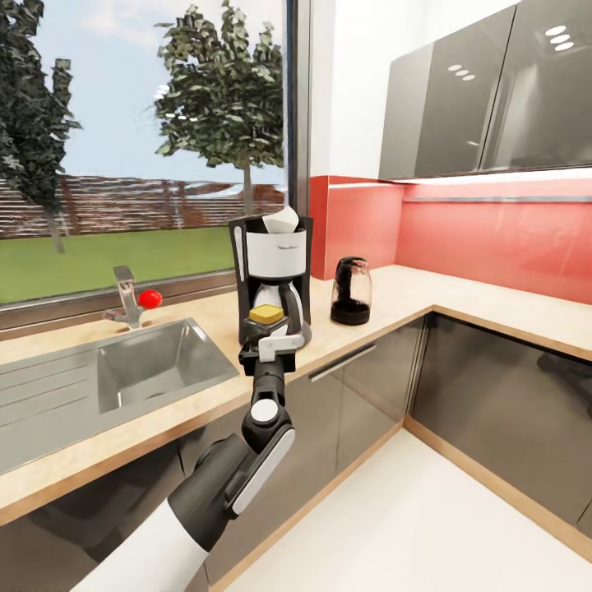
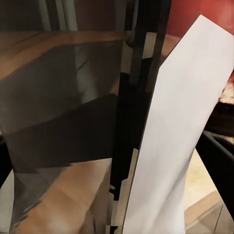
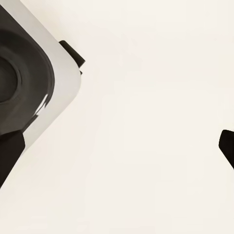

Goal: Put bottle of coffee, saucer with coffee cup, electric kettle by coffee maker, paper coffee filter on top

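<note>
left gripper (image 1: pixel 270 345) clamped on 1 coffee jar (image 1: pixel 268 315), just over the counter (image 1: pixel 386 308) front edge, right in front of 1 coffee maker (image 1: pixel 275 275). 1 filter (image 1: pixel 279 219) on top. 1 kettle (image 1: pixel 351 291) beyond, free counter past it. right gripper (image 3: pixel 117 151) prob. apart.

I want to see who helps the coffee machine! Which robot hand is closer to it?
Left. The left gripper is right in front of the coffee maker, holding the bottle of coffee. The right gripper points at pale floor, away from it.
</note>
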Robot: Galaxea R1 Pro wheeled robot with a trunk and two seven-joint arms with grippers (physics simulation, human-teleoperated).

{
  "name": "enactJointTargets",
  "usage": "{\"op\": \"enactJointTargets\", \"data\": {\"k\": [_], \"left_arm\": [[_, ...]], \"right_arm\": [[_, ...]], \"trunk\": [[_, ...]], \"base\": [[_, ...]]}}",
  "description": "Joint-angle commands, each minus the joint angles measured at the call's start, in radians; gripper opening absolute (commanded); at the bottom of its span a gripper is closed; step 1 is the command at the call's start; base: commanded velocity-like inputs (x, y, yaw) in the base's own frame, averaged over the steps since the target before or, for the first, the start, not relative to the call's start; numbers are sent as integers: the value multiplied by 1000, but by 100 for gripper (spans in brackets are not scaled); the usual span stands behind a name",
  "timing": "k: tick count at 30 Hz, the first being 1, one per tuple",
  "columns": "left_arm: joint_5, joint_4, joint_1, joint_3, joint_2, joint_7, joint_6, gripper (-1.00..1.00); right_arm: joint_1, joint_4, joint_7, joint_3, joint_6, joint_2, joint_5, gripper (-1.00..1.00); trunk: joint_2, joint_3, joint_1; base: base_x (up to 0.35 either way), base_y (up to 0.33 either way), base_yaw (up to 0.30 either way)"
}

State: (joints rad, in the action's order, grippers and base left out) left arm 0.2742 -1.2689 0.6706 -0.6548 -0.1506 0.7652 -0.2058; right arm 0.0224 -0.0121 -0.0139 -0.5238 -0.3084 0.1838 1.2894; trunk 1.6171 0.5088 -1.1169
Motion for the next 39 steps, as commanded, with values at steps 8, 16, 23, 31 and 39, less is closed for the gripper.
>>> {"op": "enactJointTargets", "data": {"k": [8,16,23,31,39], "left_arm": [[2,-1,1,-3,0,7,-6,-100],[2,-1,1,-3,0,8,-6,-100],[2,-1,1,-2,0,5,-6,-100],[2,-1,1,-2,0,5,-6,-100],[2,-1,1,-2,0,3,-6,-100]], "right_arm": [[1,1,-1,-8,-3,0,10,100],[1,1,3,-6,-2,-1,14,100],[1,1,3,-5,-3,-1,14,100],[1,1,2,-5,-3,-1,14,100],[1,1,2,-5,-3,-1,14,100]], "trunk": [[36,17,-19],[36,17,-19],[36,17,-19],[36,17,-19],[36,17,-19]], "base": [[0,0,0],[0,0,0],[53,0,0],[60,6,0],[88,30,0]]}}
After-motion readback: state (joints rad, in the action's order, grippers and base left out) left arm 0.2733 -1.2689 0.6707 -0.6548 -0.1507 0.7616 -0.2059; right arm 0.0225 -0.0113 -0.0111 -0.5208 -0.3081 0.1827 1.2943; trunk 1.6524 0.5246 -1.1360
